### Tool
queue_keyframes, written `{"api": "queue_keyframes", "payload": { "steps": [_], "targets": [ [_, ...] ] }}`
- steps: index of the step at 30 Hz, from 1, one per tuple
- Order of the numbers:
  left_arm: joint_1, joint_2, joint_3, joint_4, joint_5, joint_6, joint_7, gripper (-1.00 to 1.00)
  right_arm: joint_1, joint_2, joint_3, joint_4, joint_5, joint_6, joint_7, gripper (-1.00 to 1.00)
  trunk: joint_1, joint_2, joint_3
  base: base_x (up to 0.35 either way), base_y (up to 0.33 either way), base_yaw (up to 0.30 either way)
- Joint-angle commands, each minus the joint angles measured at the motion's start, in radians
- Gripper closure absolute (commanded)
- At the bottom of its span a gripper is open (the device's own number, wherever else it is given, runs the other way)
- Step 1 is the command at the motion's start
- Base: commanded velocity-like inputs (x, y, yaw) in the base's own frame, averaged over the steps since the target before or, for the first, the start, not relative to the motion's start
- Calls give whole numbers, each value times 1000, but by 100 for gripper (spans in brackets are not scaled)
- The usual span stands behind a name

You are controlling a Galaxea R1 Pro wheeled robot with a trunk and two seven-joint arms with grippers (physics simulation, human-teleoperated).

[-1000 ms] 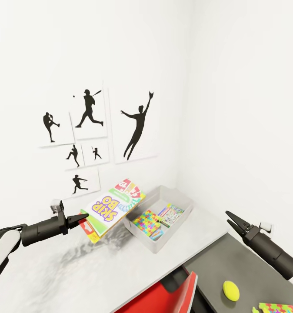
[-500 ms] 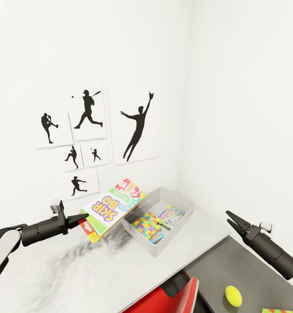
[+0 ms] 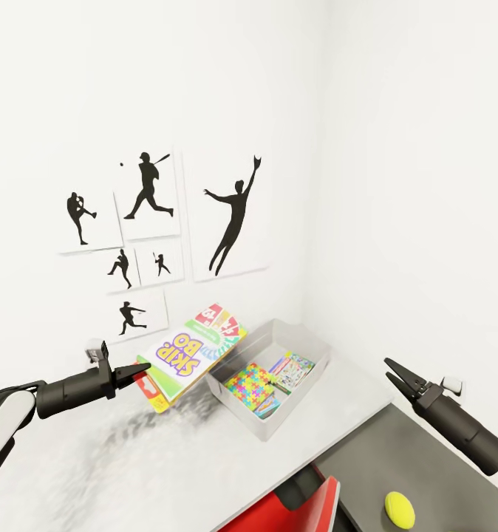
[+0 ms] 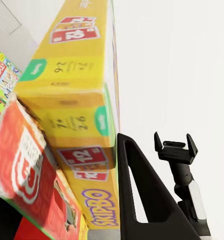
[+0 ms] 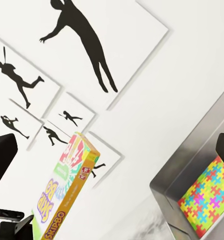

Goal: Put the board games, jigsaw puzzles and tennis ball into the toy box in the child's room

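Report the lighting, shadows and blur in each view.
Head view: bright, even light; the walls wash out near white, and a soft dark shadow lies on the table under the Skip-Bo box. Left wrist view: the box up close looks soft and blurred. Right wrist view: crisp silhouette pictures, no glare.

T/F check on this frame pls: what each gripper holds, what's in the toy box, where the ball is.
1. The left gripper holds the Skip-Bo box in the air. True.
2. The right gripper holds the tennis ball. False: it is open and empty; the tennis ball lies on the dark surface below.
3. The toy box already holds a jigsaw puzzle. True.
4. The Skip-Bo box lies inside the toy box. False: it hangs beside it, over the table.
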State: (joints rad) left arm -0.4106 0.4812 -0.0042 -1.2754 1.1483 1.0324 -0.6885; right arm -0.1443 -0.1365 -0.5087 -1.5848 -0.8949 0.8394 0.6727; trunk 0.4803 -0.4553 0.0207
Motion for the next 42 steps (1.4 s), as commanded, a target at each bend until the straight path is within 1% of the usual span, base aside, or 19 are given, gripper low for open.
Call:
{"api": "queue_keyframes", "payload": {
  "steps": [1,9,17,26,27,28,29,31,32,35,37,38,39,40,41,42],
  "targets": [
    [-1,0,0,1,-1,3,-5,100,0,0,-1,0,-1,6,2,-100,0,-1,0,0,0,0],
    [-1,0,0,1,-1,3,-5,100,0,4,-3,0,-1,6,2,-100,0,-1,0,0,0,0],
    [-1,-1,-1,1,-1,3,-4,100,-1,0,-3,0,-1,7,3,-100,0,-1,0,0,0,0],
    [-1,-4,-7,1,1,3,-3,100,-1,-5,-5,0,-1,8,46,-100,0,-1,0,0,0,0],
    [-1,-22,-11,1,-2,4,1,100,-1,-6,-7,0,-1,9,47,-100,0,-1,0,0,0,0],
    [-1,-51,-13,1,-5,4,6,100,-1,-6,-9,0,-1,9,48,-100,0,-1,0,0,0,0],
    [-2,-89,-14,0,-8,4,20,100,-1,-6,-10,0,-1,9,48,-100,0,-1,0,0,0,0],
    [-7,-143,-17,-5,-10,6,63,100,-1,-6,-11,0,-1,9,48,-100,0,-1,0,0,0,0],
    [-19,-163,-18,-6,-9,6,93,100,-1,-6,-11,0,-1,9,48,-100,0,-1,0,0,0,0],
    [-84,-203,-19,-5,-4,8,178,100,-1,-6,-12,0,-1,9,49,-100,0,-1,0,0,0,0],
    [-116,-239,-21,-5,-3,9,222,100,-1,-7,-14,0,-1,9,49,-100,0,-1,0,0,0,0],
    [-183,-321,-31,1,-5,9,303,100,-1,-7,-25,0,-1,9,50,-100,0,-1,0,0,0,0],
    [-199,-338,-37,7,-5,9,332,100,-1,-8,-29,0,-1,9,50,-100,0,-1,0,0,0,0],
    [-206,-346,-39,10,-5,9,348,100,-1,-8,-31,0,-1,9,50,-100,0,-1,0,0,0,0],
    [-227,-366,-45,25,-4,8,391,100,-1,-8,-37,0,-1,10,50,-100,0,-1,0,0,0,0],
    [-241,-383,-47,39,-4,8,417,100,-1,-8,-41,0,-1,10,50,-100,0,-1,0,0,0,0]
  ]
}}
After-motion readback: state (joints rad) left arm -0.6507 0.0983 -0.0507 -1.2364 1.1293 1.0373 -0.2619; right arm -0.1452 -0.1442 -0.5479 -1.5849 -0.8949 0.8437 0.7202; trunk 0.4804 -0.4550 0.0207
